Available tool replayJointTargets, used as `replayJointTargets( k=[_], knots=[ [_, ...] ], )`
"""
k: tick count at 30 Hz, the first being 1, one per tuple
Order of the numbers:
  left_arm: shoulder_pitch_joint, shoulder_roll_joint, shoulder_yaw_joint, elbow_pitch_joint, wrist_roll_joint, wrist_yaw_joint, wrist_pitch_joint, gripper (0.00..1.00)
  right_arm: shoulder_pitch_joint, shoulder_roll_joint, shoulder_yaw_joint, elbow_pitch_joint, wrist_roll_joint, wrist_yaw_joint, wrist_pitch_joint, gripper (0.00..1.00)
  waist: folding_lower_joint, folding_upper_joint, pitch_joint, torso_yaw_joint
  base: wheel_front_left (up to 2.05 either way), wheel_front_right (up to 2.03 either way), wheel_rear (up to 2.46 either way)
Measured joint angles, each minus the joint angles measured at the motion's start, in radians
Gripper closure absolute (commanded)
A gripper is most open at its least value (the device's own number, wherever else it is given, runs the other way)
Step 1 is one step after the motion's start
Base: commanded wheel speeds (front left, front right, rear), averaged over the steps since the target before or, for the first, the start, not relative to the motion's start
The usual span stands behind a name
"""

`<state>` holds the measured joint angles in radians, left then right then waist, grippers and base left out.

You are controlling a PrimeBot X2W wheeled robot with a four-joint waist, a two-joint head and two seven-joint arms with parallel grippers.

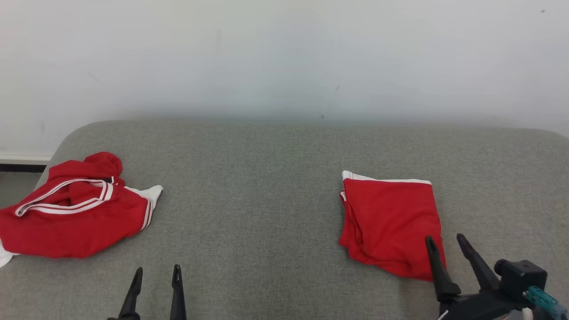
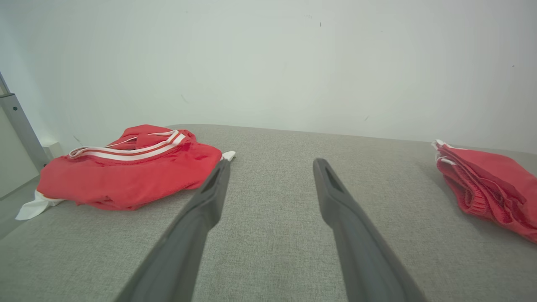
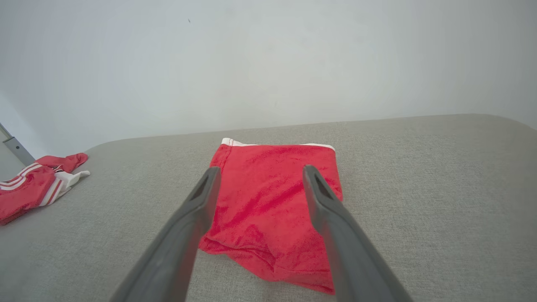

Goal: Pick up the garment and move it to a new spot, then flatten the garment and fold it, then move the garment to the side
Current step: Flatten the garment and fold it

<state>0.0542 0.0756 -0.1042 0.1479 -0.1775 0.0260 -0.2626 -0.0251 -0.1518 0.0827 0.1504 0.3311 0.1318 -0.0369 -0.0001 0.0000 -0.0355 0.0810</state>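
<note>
Seemingly the folded garment point(image 1: 391, 222) lies aside; right hand point(image 1: 444, 238) hovers at its near edge, spread wide, empty; left hand point(image 1: 158, 268) likewise spread; next, fetch the crumpled garment point(image 1: 71, 213).

surface: grey woven-fabric padded surface point(image 1: 266, 200), far corners rounded | item 1: folded red garment point(image 1: 391, 222), lying flat, white trim along its far edge | item 2: crumpled red garment point(image 1: 75, 213) with white stripes, well apart to the left of the folded red garment, a white corner over the surface's edge
</note>
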Motion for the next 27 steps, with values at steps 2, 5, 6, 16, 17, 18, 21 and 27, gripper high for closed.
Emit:
replayJointTargets(
  k=[2,5,6,16,17,18,21,27],
  knots=[
    [0.001,0.000,0.012,0.002,-0.001,-0.008,0.000,0.00,0.017,-0.006,-0.025,-0.005,-0.004,0.000,-0.018,0.00,0.0000,0.0000,-0.005,-0.011,0.00,0.00,0.00],
    [0.003,-0.002,0.030,0.021,-0.010,-0.017,0.000,0.00,0.031,-0.016,-0.054,-0.004,-0.007,0.000,-0.042,0.00,0.0001,0.0000,-0.013,-0.027,0.00,0.00,0.00],
    [0.003,-0.003,0.037,0.029,-0.011,-0.019,0.000,0.00,0.034,-0.020,-0.063,-0.001,-0.006,0.000,-0.050,0.00,0.0001,0.0000,-0.017,-0.032,0.00,0.00,0.00],
    [-0.027,-0.007,0.091,0.138,-0.027,-0.044,0.000,0.00,0.040,-0.044,-0.093,0.075,0.010,0.000,-0.111,0.00,0.0001,0.0000,-0.041,-0.069,0.00,0.00,0.00],
    [-0.030,-0.007,0.096,0.149,-0.027,-0.045,0.000,0.00,0.040,-0.046,-0.090,0.086,0.012,0.000,-0.113,0.00,0.0000,0.0000,-0.042,-0.072,0.00,0.00,0.00],
    [-0.034,-0.007,0.101,0.156,-0.026,-0.046,0.000,0.00,0.040,-0.048,-0.084,0.096,0.013,0.000,-0.115,0.00,0.0001,0.0000,-0.043,-0.075,0.00,0.00,0.00],
    [-0.039,-0.009,0.112,0.186,-0.026,-0.053,0.000,0.00,0.035,-0.054,-0.063,0.125,0.020,0.000,-0.124,0.00,0.0001,0.0000,-0.043,-0.082,0.00,0.00,0.00],
    [-0.048,-0.010,0.129,0.212,-0.015,-0.068,0.000,0.00,0.023,-0.062,-0.048,0.159,0.030,0.000,-0.139,0.00,0.0001,0.0000,-0.040,-0.086,0.00,0.00,0.00]
  ],
)
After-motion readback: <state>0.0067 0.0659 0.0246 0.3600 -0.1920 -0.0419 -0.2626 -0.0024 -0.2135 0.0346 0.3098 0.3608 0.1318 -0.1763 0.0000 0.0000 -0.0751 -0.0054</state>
